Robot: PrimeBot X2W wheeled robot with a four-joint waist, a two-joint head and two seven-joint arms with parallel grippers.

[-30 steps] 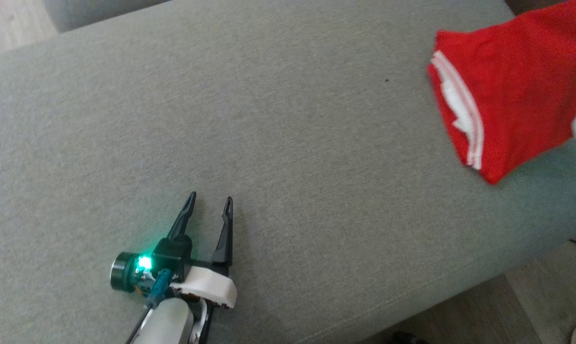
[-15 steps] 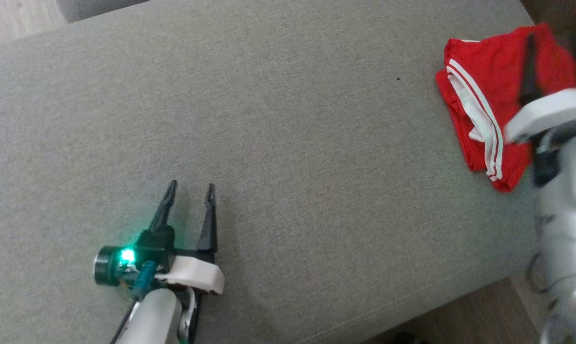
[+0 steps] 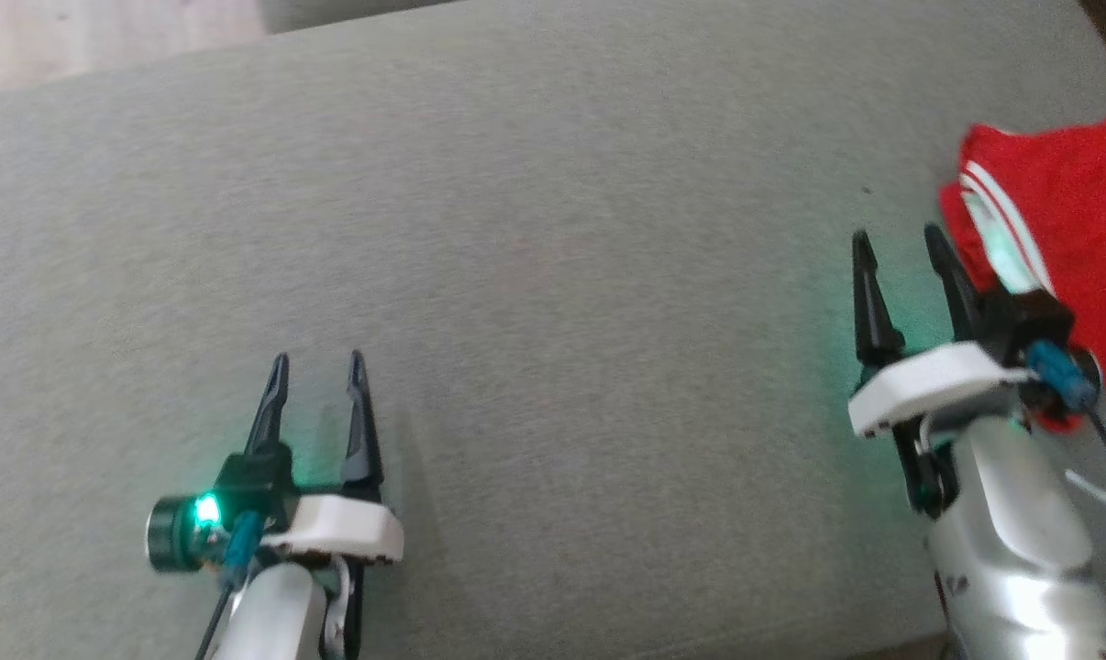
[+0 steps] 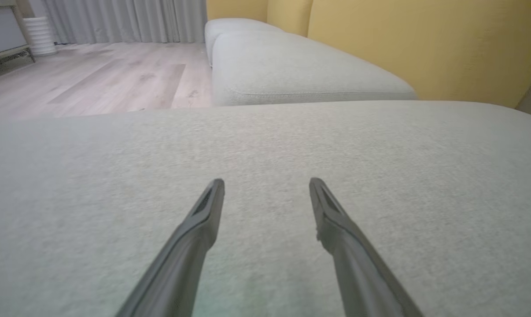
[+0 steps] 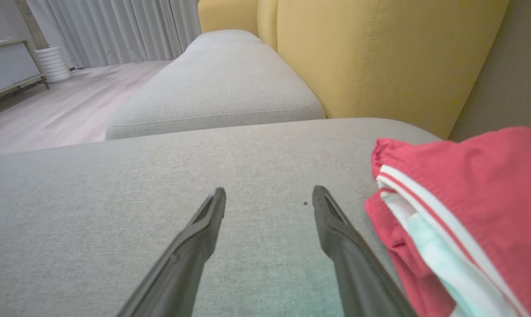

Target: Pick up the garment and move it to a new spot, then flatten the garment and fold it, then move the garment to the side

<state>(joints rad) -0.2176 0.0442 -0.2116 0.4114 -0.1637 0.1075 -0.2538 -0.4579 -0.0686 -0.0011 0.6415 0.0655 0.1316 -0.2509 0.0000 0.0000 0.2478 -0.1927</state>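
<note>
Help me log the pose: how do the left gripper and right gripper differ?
The left gripper has bare cushion all round; the right gripper has the red garment close beside it on its right. The left gripper sits lower in the head view, the right gripper higher. Both are open and hold nothing.

PrimeBot's left gripper (image 3: 318,356) and right gripper (image 3: 897,233) extend forward, well apart, dark fingers pointing ahead, jaws spread wide and empty. The right reaches slightly farther. A green lamp (image 3: 206,509) glows at the left wrist.
</note>
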